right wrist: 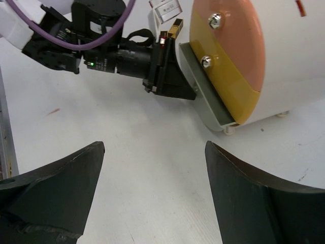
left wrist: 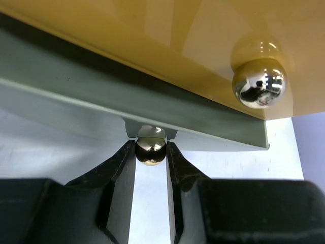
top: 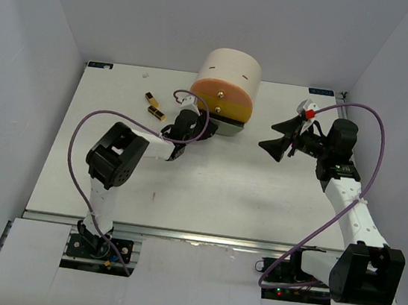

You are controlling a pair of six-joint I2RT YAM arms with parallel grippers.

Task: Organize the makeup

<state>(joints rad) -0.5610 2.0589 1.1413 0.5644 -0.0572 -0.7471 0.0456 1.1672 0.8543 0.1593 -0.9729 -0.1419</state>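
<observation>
While left gripper [left wrist: 151, 145] pinches drawer knob [left wrist: 151, 152], lipstick tubes [top: 156, 112] lie near its left; right gripper [right wrist: 153, 147] wide.

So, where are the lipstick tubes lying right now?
In the top view, the two lipstick tubes lie on the table toward its back left, just left of the cream drawer unit.

My left fingers [left wrist: 118, 170] are matte black against a mirror-bright gold knob [left wrist: 150, 151]. Above it, the drawer unit [top: 231, 69] reads cream, its front banded salmon-orange, mustard yellow, then grey-green. Two lipstick tubes [top: 155, 111] show black with gold, on a plain white table [top: 221, 192].
</observation>
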